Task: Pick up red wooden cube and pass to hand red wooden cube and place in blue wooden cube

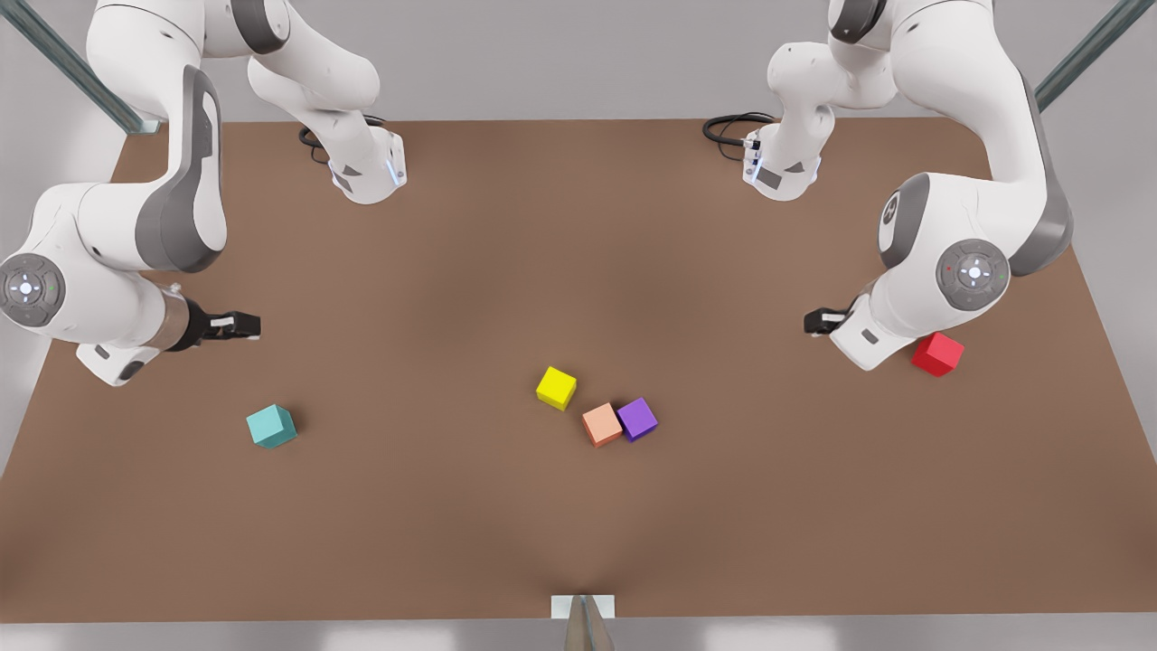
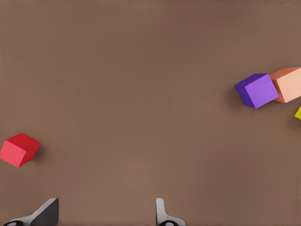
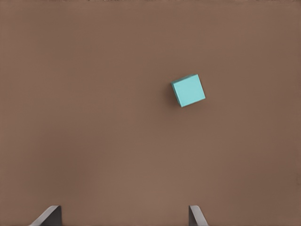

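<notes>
- Front view first, operator: you have a brown table (image 1: 506, 262) with five small cubes lying on it and an arm at each side.
- The red wooden cube (image 1: 936, 353) sits on the table at the front view's right, just beside the wrist of the arm there and partly tucked behind it.
- That arm is your left one: its wrist view takes in the same red wooden cube (image 2: 19, 149) off to one side, with the purple cube (image 2: 257, 90) and the salmon-orange cube (image 2: 288, 84) farther away.
- Your left gripper (image 1: 816, 321) hangs above the table near the red cube, not touching it. In the left wrist view the left gripper (image 2: 106, 213) has its fingers spread wide, with bare table between them and nothing held.
- The blue wooden cube (image 1: 271, 425) rests alone toward the front view's left, well apart from the red one.
- Your right gripper (image 1: 242, 325) is over there, up off the table and near that teal cube. The right wrist view has the blue wooden cube (image 3: 188, 90) ahead of the right gripper (image 3: 124, 215), fingers wide apart and empty.
- Mid-table, the yellow cube (image 1: 556, 387) stands near the salmon-orange cube (image 1: 602, 424), which touches the purple cube (image 1: 637, 419).
</notes>
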Tool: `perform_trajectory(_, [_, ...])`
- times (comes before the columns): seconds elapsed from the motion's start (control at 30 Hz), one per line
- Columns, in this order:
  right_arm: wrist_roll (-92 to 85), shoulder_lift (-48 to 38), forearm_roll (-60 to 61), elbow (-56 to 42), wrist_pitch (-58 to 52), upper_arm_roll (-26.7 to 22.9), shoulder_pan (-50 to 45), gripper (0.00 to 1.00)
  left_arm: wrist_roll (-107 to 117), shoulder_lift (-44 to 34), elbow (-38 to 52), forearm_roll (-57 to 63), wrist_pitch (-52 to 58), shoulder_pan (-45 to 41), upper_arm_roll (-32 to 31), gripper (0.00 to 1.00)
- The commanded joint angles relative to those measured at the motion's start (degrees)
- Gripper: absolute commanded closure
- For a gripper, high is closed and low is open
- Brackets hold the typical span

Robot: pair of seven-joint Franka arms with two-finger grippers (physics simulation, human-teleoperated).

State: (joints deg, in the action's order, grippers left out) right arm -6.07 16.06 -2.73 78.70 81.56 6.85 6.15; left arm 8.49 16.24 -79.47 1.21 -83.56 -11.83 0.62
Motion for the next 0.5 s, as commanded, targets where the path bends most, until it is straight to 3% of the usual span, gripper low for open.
perform_trajectory(0.0, [-1.5, -0.1, 0.0, 0.0, 0.8, 0.0, 0.0, 0.00, 4.3, -0.1, 0.0, 0.0, -0.6, 0.0, 0.0, 0.00])
perform_trajectory(0.07, [-1.5, -0.1, -0.3, 0.0, 0.7, 0.0, -0.1, 0.00, -4.4, 0.6, -0.5, -0.2, -0.9, 0.1, 2.9, 0.00])
perform_trajectory(0.23, [-1.7, -0.3, -0.7, -0.6, 0.7, -1.4, 0.3, 0.00, -54.6, 3.8, -14.7, -5.9, -24.5, 2.7, 19.4, 0.00])
perform_trajectory(0.33, [-4.3, 0.0, 1.0, -3.4, 0.6, -2.5, 3.2, 0.00, -79.1, 6.6, -19.8, -8.1, -33.3, 5.9, 23.3, 0.00])
perform_trajectory(0.43, [-6.0, -1.6, 0.7, -4.8, -2.5, -11.5, 5.0, 0.00, -86.6, 9.8, -21.3, -9.3, -37.7, 8.1, 23.7, 0.00])
perform_trajectory(0.47, [-6.1, -2.8, 1.2, -4.5, -10.8, -14.4, 5.1, 0.00, -92.9, 11.3, -21.2, -10.5, -38.0, 8.8, 23.7, 0.00])
